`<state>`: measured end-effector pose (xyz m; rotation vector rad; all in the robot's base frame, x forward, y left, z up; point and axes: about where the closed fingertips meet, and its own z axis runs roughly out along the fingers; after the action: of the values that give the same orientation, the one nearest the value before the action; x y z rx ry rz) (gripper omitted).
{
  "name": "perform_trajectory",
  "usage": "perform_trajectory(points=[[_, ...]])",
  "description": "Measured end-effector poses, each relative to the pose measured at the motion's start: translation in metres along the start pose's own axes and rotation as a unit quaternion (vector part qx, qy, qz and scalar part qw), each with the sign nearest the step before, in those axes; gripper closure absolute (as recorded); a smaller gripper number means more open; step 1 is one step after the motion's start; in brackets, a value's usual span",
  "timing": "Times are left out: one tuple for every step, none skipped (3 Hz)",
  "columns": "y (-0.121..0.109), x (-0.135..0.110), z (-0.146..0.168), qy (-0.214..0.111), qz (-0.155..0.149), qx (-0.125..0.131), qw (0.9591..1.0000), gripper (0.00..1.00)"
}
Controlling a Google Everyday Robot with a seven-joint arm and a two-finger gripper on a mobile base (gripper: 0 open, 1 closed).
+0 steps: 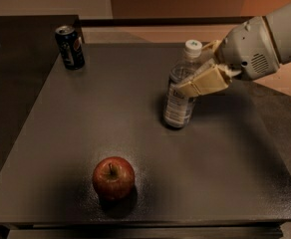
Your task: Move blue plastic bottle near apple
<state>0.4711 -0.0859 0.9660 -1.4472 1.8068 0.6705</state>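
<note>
Had the two-finger gripper [191,72] over the right-centre of the dark grey tabletop [245,173]. It was clamped on the upper body of the tall clear bluish plastic bottle w/ white cap [179,106], one finger in front, the other behind. Grip sat high, prob so the base was free to clear the surface. Bottle leaned a bit, base at or just off the table, couldn't tell which. Round dark red apple [113,178] sat well apart, front-left, so most of the move was left imo. Couldn't tell if the bottle had any water in it. Short dark blue soda can [70,47] was at the far-left corner, out of the way.
</note>
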Motion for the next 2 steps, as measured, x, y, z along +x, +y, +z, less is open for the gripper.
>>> perform_trajectory(points=[[0.026, -0.001, 0.002, -0.001, -0.012, -0.030, 0.9995, 1.00], [0.049, -0.004, 0.005, 0.012, -0.026, -0.056, 0.9980, 1.00]])
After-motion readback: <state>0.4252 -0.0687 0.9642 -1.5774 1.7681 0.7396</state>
